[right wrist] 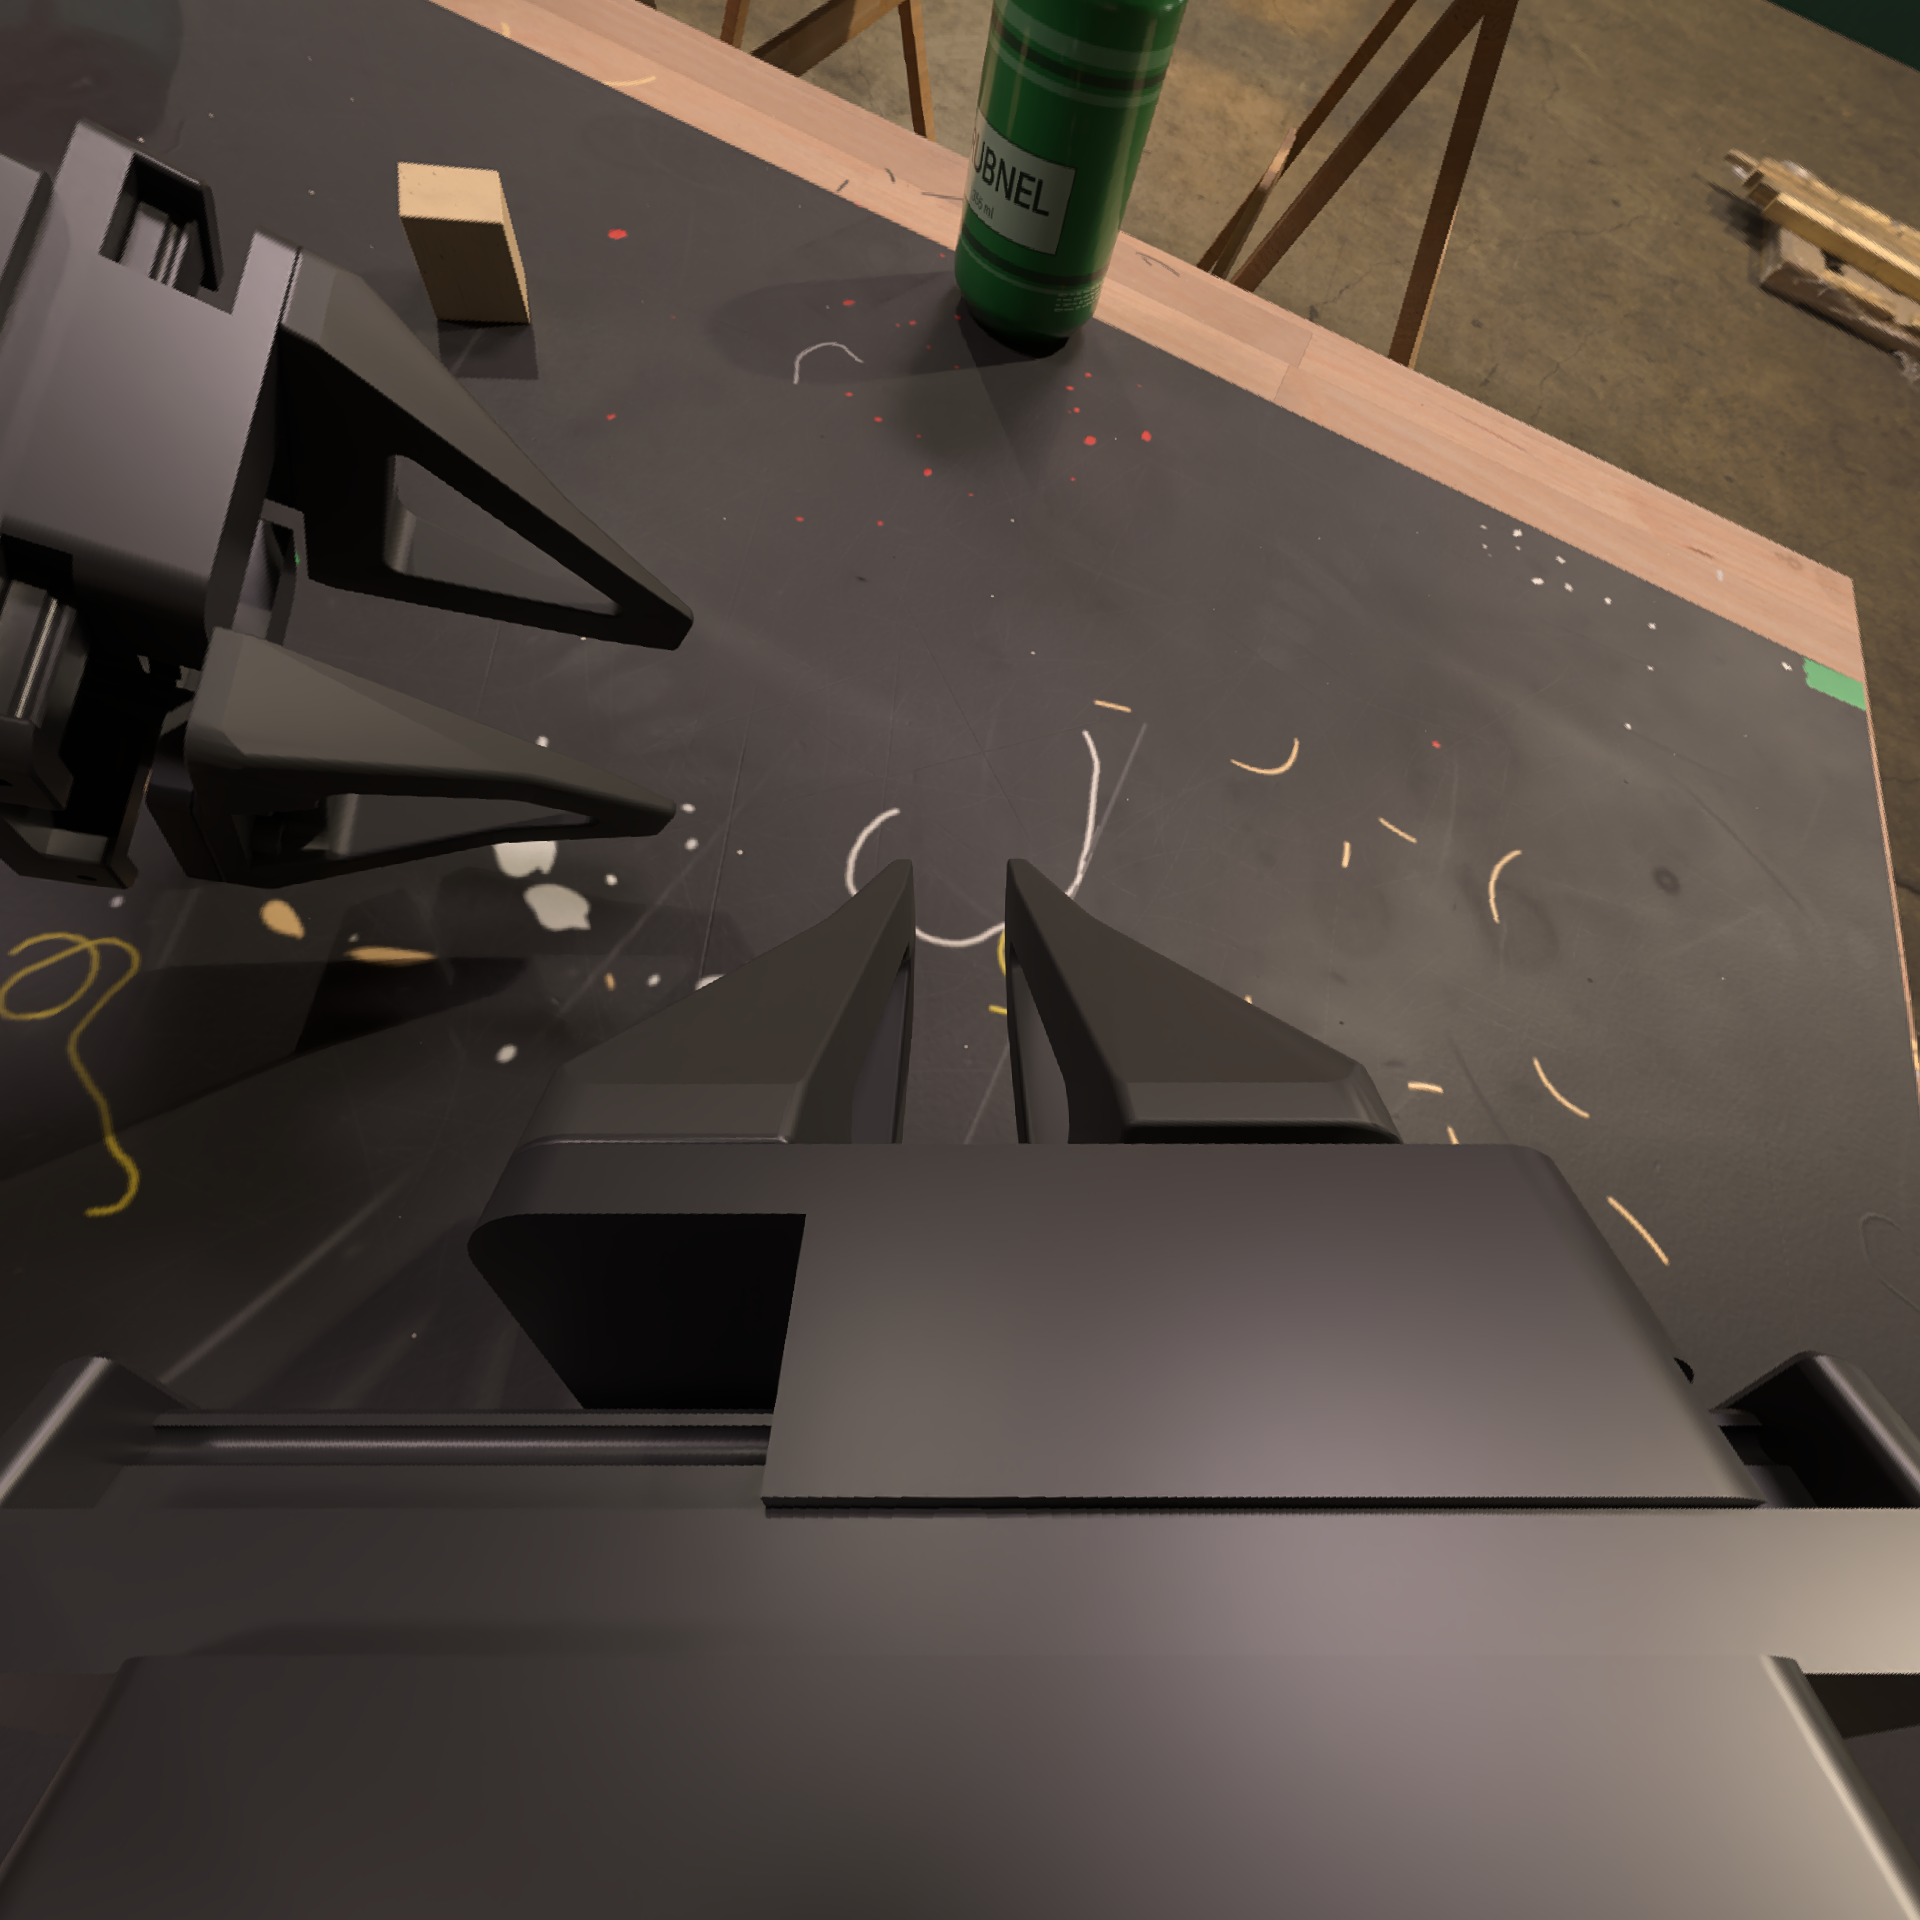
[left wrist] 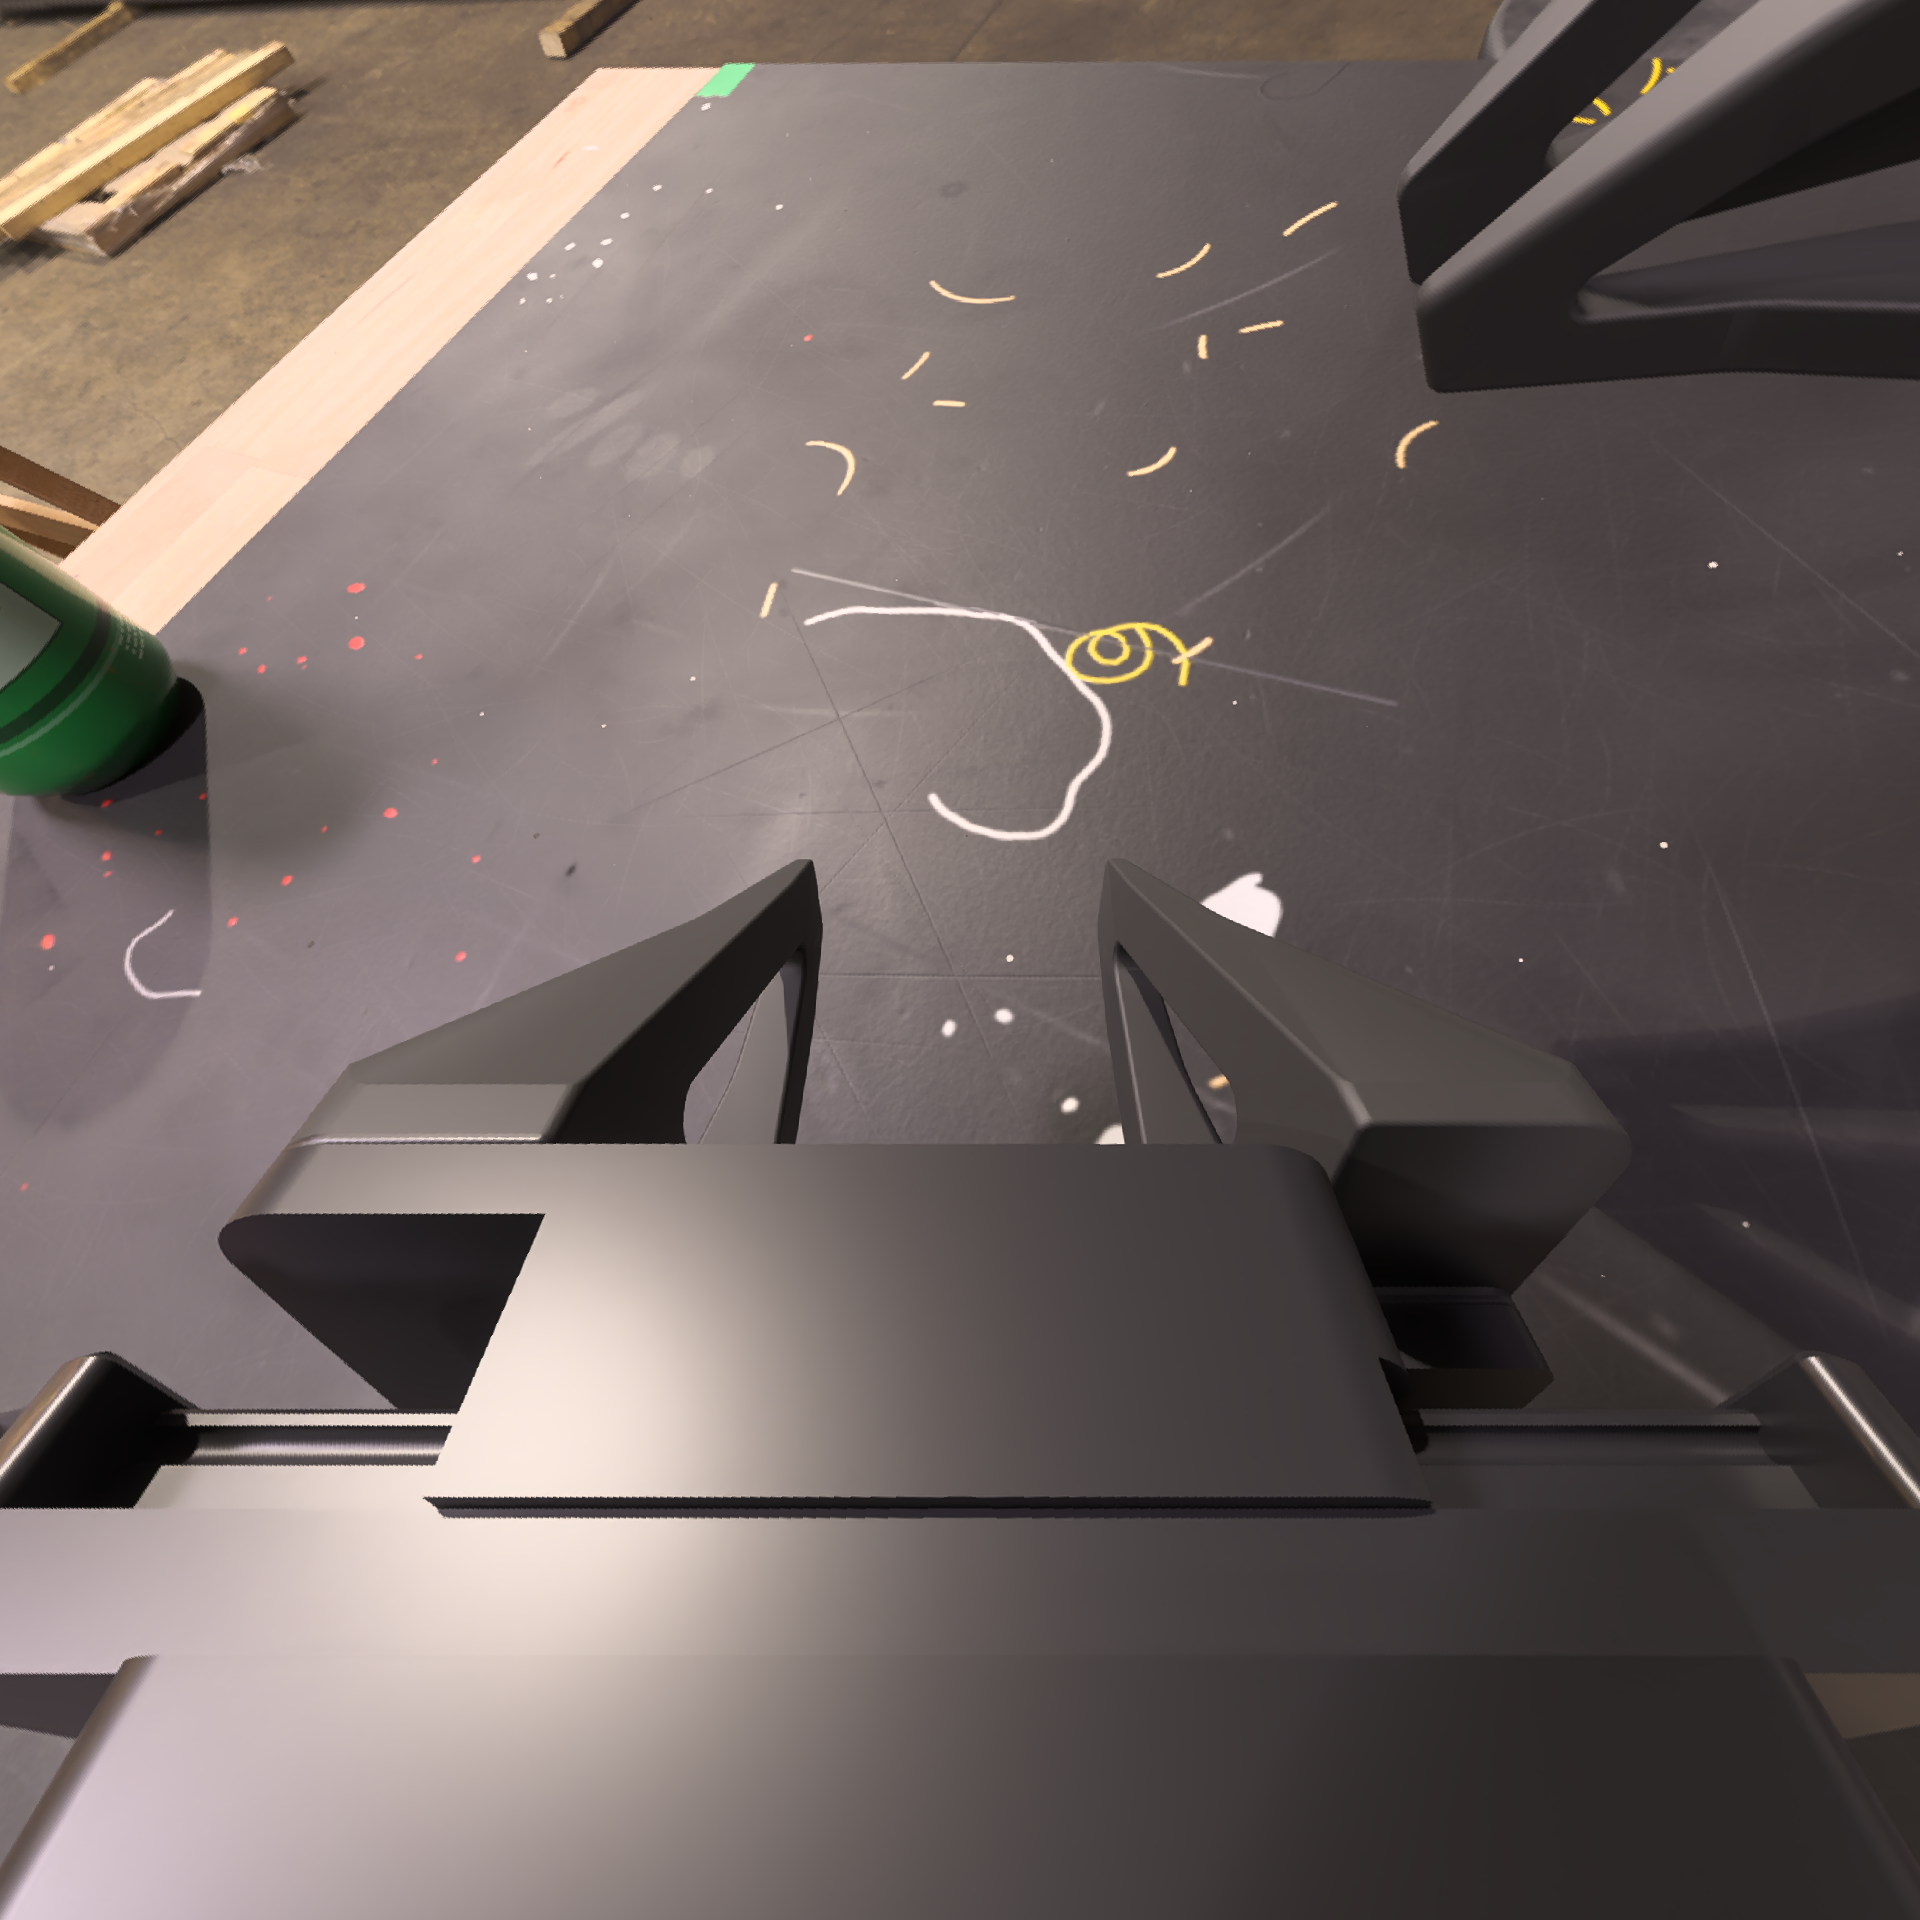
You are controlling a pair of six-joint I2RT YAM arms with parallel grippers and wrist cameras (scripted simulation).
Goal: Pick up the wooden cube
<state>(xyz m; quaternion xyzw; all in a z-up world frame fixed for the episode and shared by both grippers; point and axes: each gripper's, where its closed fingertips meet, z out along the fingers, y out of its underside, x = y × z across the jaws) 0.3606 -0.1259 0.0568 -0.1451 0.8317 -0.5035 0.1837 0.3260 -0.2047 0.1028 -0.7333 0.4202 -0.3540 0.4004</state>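
Observation:
The wooden cube (right wrist: 462,244) is a pale block standing on the black mat at the far left of the right wrist view, behind my left gripper (right wrist: 681,719). It does not show in the left wrist view. My left gripper (left wrist: 958,873) is open and empty, low over the mat, pointing away from the cube. My right gripper (right wrist: 959,871) has its fingers nearly together with only a narrow slit, and holds nothing. It hovers over a white chalk curve. It also shows at the top right of the left wrist view (left wrist: 1418,270).
A green bottle (right wrist: 1049,177) stands near the mat's far edge, right of the cube; it also shows in the left wrist view (left wrist: 73,686). The black mat (right wrist: 1247,582) has a wooden table border (right wrist: 1455,436). Beyond it are floor, wooden legs and scrap planks (left wrist: 135,145).

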